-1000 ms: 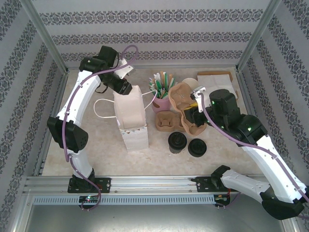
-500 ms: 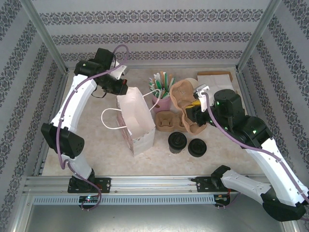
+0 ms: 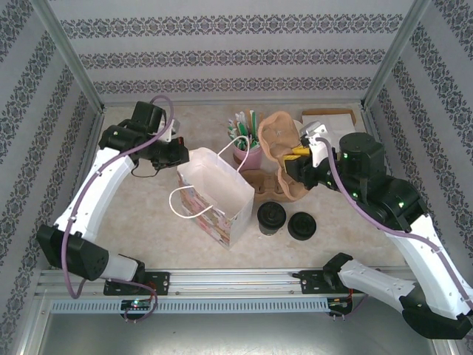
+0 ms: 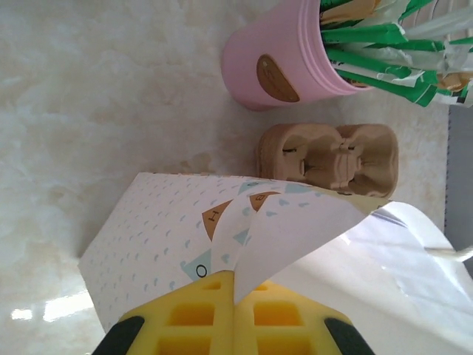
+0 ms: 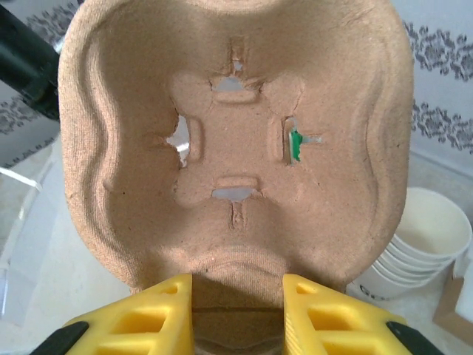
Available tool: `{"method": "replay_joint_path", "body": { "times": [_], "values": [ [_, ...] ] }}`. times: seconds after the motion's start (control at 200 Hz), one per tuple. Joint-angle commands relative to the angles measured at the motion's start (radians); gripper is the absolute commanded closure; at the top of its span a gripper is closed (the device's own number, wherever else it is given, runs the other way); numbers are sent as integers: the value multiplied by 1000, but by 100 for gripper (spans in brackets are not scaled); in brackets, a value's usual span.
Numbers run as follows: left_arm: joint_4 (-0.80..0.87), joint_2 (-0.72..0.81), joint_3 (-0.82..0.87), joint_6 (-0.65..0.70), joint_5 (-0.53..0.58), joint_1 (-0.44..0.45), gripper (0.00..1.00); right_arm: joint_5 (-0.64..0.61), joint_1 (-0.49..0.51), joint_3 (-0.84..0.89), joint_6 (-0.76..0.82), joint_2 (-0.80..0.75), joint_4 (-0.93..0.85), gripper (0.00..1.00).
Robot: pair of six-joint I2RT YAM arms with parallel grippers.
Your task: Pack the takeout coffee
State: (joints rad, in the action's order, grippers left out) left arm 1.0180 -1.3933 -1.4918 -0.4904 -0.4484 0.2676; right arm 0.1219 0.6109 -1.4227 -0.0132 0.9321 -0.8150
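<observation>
The takeout coffee point(image 3: 271, 217), a small cup with a black lid, stands on the table just right of the white paper bag point(image 3: 219, 194). The bag leans over with its mouth open. My left gripper point(image 3: 184, 153) is shut on the bag's back rim; in the left wrist view the paper edge is pinched between the yellow fingertips point(image 4: 199, 310), with the patterned bag point(image 4: 159, 225) below. My right gripper point(image 3: 296, 157) grips a brown pulp cup carrier point(image 3: 279, 144), held upright above the table. That carrier point(image 5: 236, 140) stands between the yellow fingers point(image 5: 159, 314).
A low stack of black lids point(image 3: 301, 225) sits right of the coffee. A pink cup of green-and-white packets point(image 3: 247, 148) stands behind the bag, with a second carrier point(image 3: 256, 180) lying in front of it. Stacked cream cups point(image 5: 425, 240) and a pile of white paper in a brown box are at the back right.
My left gripper closed on the bag's rim and moved toward the front. The bag slid forward and right, tilted and opened. My right gripper lifted the carrier slightly.
</observation>
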Motion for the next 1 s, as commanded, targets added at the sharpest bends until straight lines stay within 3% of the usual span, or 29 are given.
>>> {"method": "replay_joint_path", "body": {
  "times": [0.0, 0.38, 0.824, 0.999],
  "values": [
    [-128, 66, 57, -138, 28, 33, 100, 82, 22, -53, 17, 14, 52, 70],
    [-260, 198, 209, -316, 111, 65, 100, 121, 187, -91, -34, 92, 165, 72],
    [-231, 278, 227, -327, 127, 66, 100, 41, 367, -164, -56, 254, 226, 73],
    [-200, 315, 240, -319, 146, 66, 100, 21, 394, -175, -35, 295, 232, 71]
  ]
}}
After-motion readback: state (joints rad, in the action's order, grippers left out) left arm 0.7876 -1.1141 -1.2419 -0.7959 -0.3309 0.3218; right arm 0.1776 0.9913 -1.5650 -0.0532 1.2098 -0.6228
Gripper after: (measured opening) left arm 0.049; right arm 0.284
